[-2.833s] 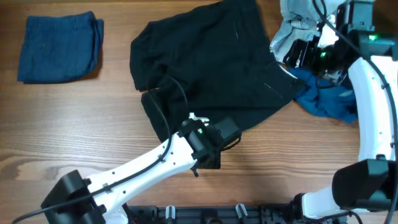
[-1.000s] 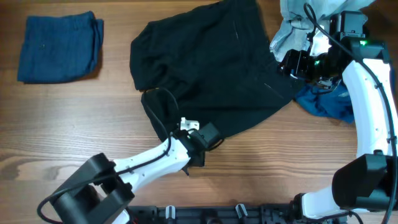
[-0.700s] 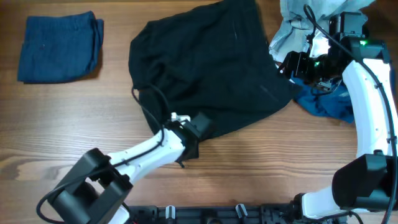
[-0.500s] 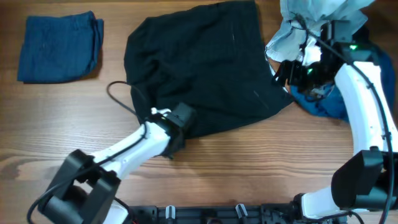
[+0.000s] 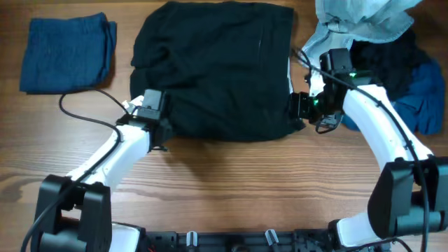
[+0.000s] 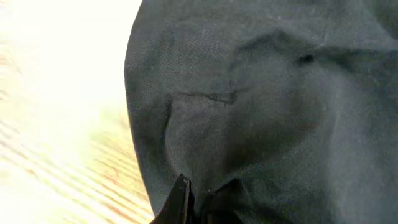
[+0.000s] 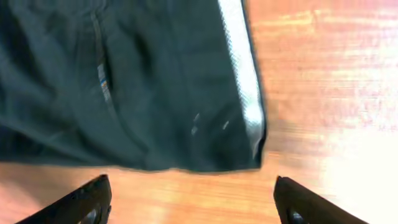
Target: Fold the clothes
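Observation:
The black shorts (image 5: 213, 70) lie spread in a rough rectangle at the top middle of the table. Their pale inner waistband (image 7: 239, 74) runs along the right edge. My left gripper (image 5: 152, 117) is shut on the shorts' lower left edge. In the left wrist view black cloth (image 6: 261, 106) fills most of the frame and bunches at one dark fingertip (image 6: 181, 198). My right gripper (image 7: 196, 205) stands open just off the shorts' lower right corner (image 5: 290, 129), with bare wood between its fingers (image 7: 93, 198).
A folded dark blue piece (image 5: 66, 52) lies at the top left. At the right edge sits a pile: pale denim (image 5: 364, 17), black cloth (image 5: 385, 63) and royal-blue cloth (image 5: 423, 98). The left arm's cable (image 5: 84, 98) loops over the wooden table (image 5: 231, 189).
My left gripper shut on the shorts' edge and dragged it left and up, spreading them flatter. The right arm moved from the pile down to the shorts' right corner.

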`<state>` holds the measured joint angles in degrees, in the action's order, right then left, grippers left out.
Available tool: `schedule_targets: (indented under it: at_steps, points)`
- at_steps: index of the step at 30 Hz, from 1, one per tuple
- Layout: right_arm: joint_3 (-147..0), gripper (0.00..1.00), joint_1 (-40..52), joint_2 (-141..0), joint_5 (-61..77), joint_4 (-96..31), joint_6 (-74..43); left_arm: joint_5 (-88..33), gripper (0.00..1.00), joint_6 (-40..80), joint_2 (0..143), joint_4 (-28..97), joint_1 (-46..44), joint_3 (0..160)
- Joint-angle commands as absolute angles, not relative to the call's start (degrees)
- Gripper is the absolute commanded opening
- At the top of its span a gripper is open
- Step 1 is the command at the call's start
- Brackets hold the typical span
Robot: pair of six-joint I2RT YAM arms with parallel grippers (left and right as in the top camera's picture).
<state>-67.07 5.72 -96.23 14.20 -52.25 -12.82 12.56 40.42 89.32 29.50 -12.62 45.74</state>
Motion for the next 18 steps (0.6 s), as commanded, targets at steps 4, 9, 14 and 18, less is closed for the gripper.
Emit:
schedule_targets:
  at_steps: [4,9,14,18]
  points:
    - [-60.66,0.66,7.97,-96.64,11.60,-42.06,-12.84,13.96,0.04,36.38,88.33,28.91,-9.85,45.34]
    - [-54.57,0.58,8.19,-96.64,11.29,-31.68,-8.95,13.93,0.04,36.38,88.33,29.02,-9.85,45.32]
    - [-50.46,0.47,8.19,-96.82,10.92,-24.88,-9.04,13.93,0.04,36.40,88.33,29.47,-9.85,45.32]
    - [-50.39,0.17,8.19,-97.19,10.90,-24.58,-9.15,13.93,0.04,36.38,88.33,29.63,-9.85,45.32]
